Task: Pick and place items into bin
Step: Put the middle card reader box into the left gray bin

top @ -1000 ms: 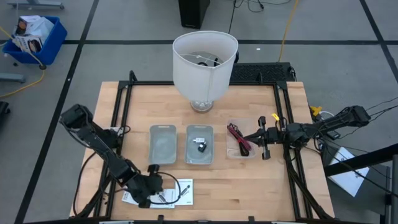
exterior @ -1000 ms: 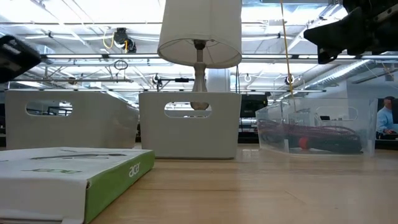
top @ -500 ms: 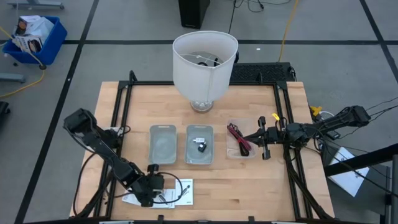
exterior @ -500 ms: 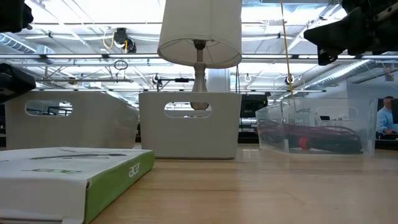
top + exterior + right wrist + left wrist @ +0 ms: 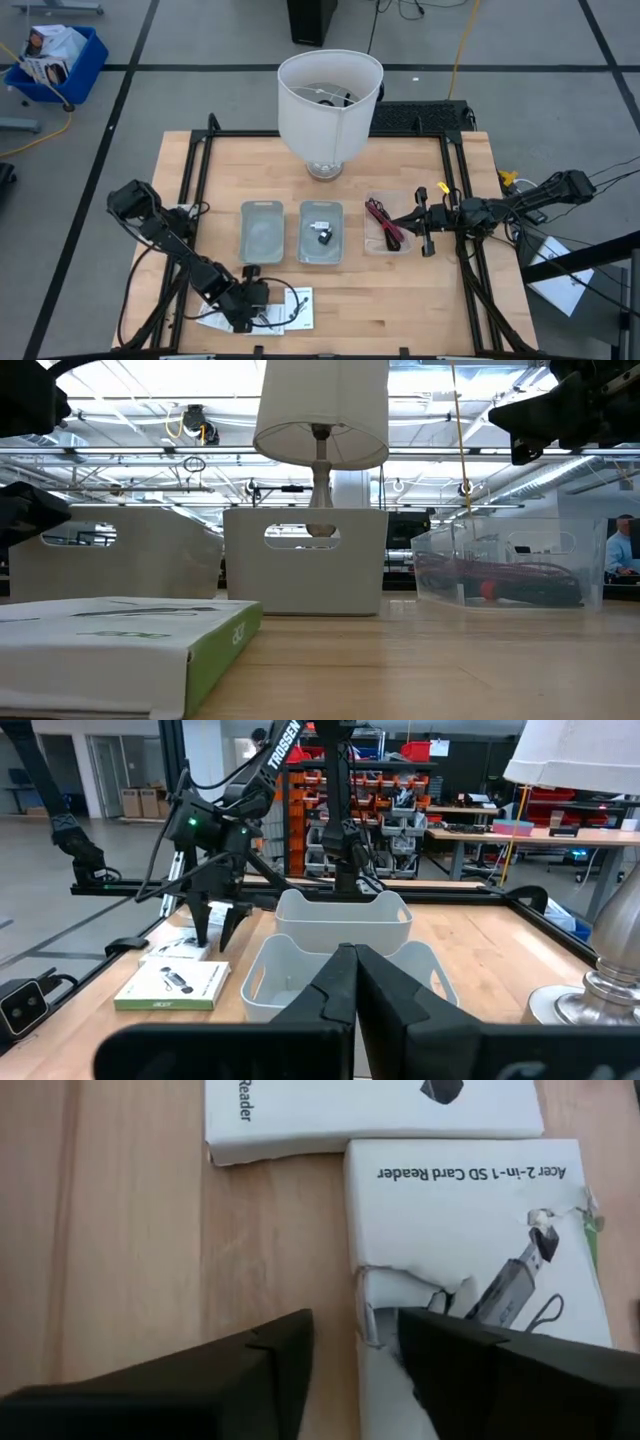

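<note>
Left gripper (image 5: 250, 305) down low at the table's front edge, arm folded back toward the left corner, fingers (image 5: 270, 1370) spread apart. Right gripper (image 5: 425, 222) hanging level over the table's right side, fingers (image 5: 345, 982) pressed together.

Three bins stand in a row mid-tabletop — two grey: the left bin (image 5: 260, 232) and the middle bin (image 5: 321, 232) — plus one clear bin (image 5: 386, 222). Three white card-reader packets lie at the front edge: one (image 5: 372, 1105), another (image 5: 470, 1240), a third. One lamp (image 5: 329, 100) stands at the back edge.
</note>
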Motion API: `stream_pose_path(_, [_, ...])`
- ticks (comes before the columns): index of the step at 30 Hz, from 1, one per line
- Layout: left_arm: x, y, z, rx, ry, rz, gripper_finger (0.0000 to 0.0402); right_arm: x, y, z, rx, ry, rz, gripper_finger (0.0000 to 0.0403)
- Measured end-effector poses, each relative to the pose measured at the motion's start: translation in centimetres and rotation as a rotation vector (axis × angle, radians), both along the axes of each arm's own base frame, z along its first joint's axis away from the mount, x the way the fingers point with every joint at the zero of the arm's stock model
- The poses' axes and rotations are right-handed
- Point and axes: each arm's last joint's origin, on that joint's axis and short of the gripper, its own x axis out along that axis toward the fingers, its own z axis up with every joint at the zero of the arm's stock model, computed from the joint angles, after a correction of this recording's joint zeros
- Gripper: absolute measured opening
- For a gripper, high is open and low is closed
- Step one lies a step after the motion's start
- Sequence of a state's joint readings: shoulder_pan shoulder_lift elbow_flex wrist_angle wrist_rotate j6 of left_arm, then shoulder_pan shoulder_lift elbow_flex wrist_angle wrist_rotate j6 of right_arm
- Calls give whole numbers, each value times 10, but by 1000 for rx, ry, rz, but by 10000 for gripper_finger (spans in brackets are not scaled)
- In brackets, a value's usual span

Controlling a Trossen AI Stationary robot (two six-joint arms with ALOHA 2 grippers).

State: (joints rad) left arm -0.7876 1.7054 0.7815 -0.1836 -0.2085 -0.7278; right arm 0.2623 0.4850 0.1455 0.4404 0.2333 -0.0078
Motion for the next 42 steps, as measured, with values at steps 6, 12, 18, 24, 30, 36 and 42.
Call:
stream_pose_path(6, [2,-2,0,16,-29,-87,42,0,0,0,-3,0,0,0])
stream_pose_path(12, [3,-3,8,-3,-44,-148,16,0,0,0,-4,-1,0,0])
stream_pose_path(18, [6,-6,50,21,-62,-195,8,0,0,0,-3,-3,0,0])
stream_pose_path(24, [10,-2,115,259,-58,-312,5,0,0,0,-3,-4,0,0])
stream_pose_path(30, [15,21,166,666,-5,-517,5,0,0,0,-2,-4,0,0])
stream_pose_path(36, [28,63,175,891,173,-645,7,0,0,0,0,-4,0,0])
stream_pose_path(42, [41,105,155,949,348,-731,5,0,0,0,-2,-3,0,0])
